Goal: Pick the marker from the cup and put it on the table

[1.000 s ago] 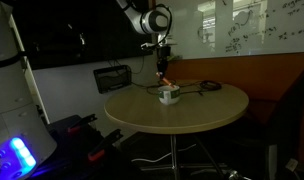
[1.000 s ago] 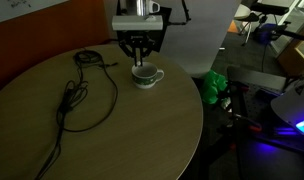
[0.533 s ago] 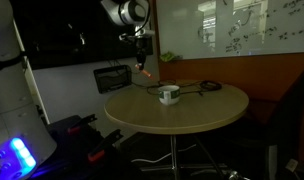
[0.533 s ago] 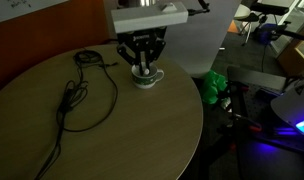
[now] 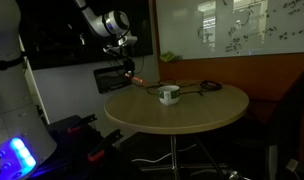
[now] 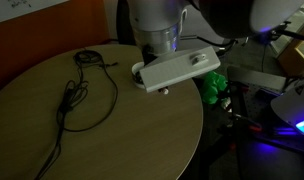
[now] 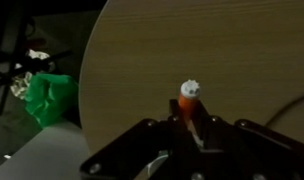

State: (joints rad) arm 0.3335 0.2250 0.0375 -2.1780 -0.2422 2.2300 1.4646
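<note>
The gripper (image 5: 129, 72) is shut on the marker (image 5: 135, 79), a short orange-red stick hanging tilted from the jaws above the table's far-left edge. The wrist view shows the marker (image 7: 188, 101) with its white end sticking out between the fingers (image 7: 189, 126), above the tan tabletop (image 7: 232, 50). The small white cup (image 5: 169, 95) stands on the round table (image 5: 192, 112), to the right of the gripper and apart from it. In an exterior view the arm (image 6: 177, 65) partly hides the cup.
Dark cables (image 6: 77, 90) (image 5: 202, 87) lie on the tabletop (image 6: 112, 140); they also show behind the cup. A green object (image 7: 50, 97) lies below the table edge. A black monitor (image 5: 112, 77) stands behind the gripper. An orange wall panel runs behind the table.
The gripper has lifted the marker out of the cup and carried it sideways, away from the cup, toward the table's edge. The cup has stayed in place.
</note>
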